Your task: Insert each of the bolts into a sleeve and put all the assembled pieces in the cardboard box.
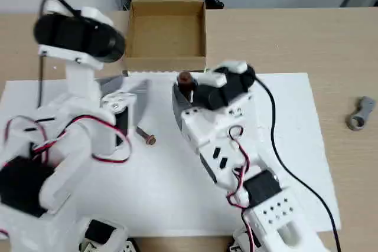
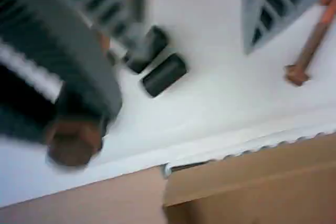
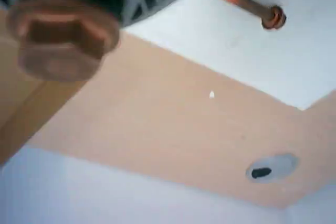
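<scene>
Right claw (image 1: 186,91) is clamped on a bolt (image 1: 185,78), brown head up, with what looks like a dark sleeve around the shank, though I can't be sure of that. It hangs just in front of the near wall of the cardboard box (image 1: 167,63), not over the opening. Letting go here would likely drop the piece onto the white sheet (image 1: 177,193), and coming in low it could knock that wall and shove the box. If the sleeve sits loose, a tilt might shed it. The box shows bare cardboard floor, with no piece inside that I can make out. A second bolt (image 1: 146,137) lies loose on the sheet. Two black sleeves (image 2: 164,74) lie side by side near the left claw (image 2: 194,9), whose fingers stand apart on nothing, near enough to the right arm that the two could bump.
</scene>
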Robot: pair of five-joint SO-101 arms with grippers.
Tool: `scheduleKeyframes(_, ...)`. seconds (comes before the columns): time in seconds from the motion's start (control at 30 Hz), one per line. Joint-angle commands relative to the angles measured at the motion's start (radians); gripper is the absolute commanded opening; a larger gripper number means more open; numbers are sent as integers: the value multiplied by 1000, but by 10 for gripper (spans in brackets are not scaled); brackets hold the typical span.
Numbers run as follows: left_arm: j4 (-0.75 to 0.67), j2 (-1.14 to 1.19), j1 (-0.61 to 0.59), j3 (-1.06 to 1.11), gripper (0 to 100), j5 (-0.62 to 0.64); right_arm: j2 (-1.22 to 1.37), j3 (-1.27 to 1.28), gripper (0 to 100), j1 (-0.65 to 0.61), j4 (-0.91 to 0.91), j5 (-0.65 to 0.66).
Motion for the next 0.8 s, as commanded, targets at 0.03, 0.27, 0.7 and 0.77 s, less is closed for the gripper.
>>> scheduleKeyframes(0.03, 83, -9, -78, -38, 10, -97, 165, -212, 3, 38, -2, -14)
scheduleKeyframes(0.27, 63, -97, -183, 44, 6, -112, 452, -408, 3, 101, -171, -12)
scheduleKeyframes(0.7, 34, -338, -276, 374, 6, -115, 1020, -710, 3, 234, -404, -146)
scheduleKeyframes(0.77, 5, -361, -333, 407, 6, -129, 1110, -786, 4, 249, -404, -153)
